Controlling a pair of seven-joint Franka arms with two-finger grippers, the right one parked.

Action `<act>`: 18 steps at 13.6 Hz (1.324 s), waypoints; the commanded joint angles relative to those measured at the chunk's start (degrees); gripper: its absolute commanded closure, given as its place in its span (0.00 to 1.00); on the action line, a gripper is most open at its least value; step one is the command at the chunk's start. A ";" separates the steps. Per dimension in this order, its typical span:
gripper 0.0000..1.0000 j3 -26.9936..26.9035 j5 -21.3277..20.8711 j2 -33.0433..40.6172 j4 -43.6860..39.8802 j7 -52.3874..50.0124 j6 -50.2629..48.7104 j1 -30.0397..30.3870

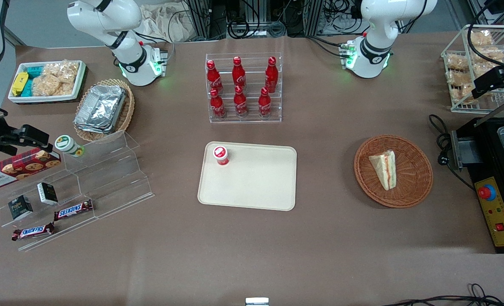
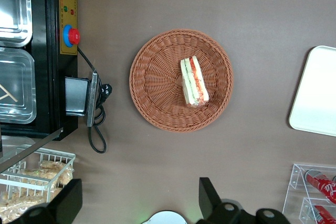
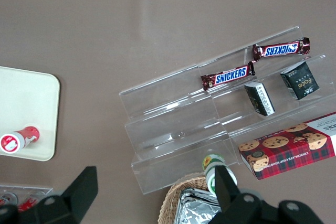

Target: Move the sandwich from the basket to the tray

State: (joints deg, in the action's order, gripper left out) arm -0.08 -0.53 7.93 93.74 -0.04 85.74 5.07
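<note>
The left arm's base stands at the table's edge farthest from the front camera, and its upper links run out of the front view, so most of its pose is cut off. In the wrist view only the dark tips of the gripper (image 2: 139, 203) show, the rest being lost at the frame's edge. The two fingers (image 2: 209, 196) stand wide apart with nothing between them (bare brown tabletop shows in the gap). The wrist camera looks straight down, so the gripper hangs high over the table, pointing downward.

The sandwich (image 1: 383, 169) lies in the basket (image 1: 413, 187), roughly at its middle, with its red-orange and green filling layers facing up. In the wrist view the sandwich (image 2: 194, 81) is well apart from the fingertips. It is not between them, and a strip of bare table separates the basket's rim (image 2: 152, 77) from the gripper.

The tray (image 1: 256, 187) lies flat near the middle of the table, well apart from the basket and toward the parked arm's end from it. The wrist view shows only one rounded end of the tray (image 2: 315, 98). A small red-capped container (image 1: 220, 154) sits on one corner of the tray, the one farther from the front camera (its label is too small to read).
</note>
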 commanded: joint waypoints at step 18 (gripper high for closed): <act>0.00 0.95 0.88 -7.40 9.77 -12.51 12.23 -1.29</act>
State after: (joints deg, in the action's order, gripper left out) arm 0.05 -0.15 -0.20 99.19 -8.44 93.61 4.59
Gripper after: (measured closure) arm 0.000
